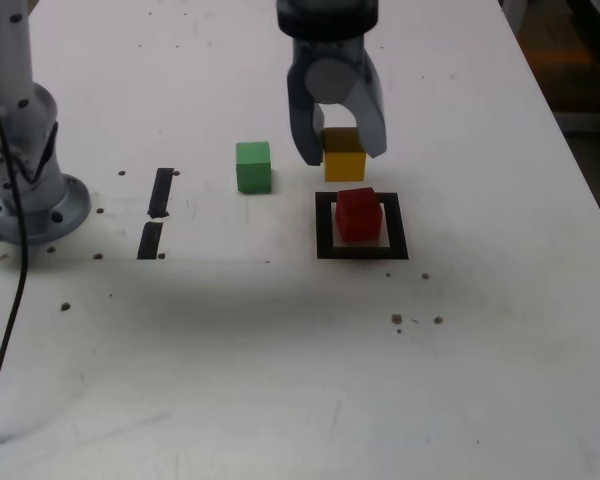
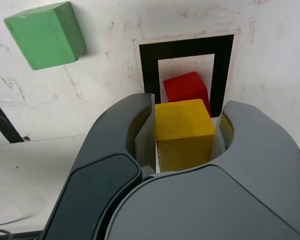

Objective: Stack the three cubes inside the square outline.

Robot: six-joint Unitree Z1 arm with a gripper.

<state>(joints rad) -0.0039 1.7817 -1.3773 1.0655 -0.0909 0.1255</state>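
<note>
Now clamped on the yellow cube [image 2: 184,122], just short of the red cube [image 2: 186,86] ahead of the jaws; risks toppling it if lowered off-centre.

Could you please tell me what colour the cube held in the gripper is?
Yellow: the small matte yellow cube between the gripper jaws, clearest in the wrist view.

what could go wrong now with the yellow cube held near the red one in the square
1. The red cube sits toward the near side of the square outline, so the target is off-centre.
2. If the yellow cube in the pincer lands offset or clips the red one, it could push it or topple.
3. The green cube lies close by; a wide swing might knock it.
</note>
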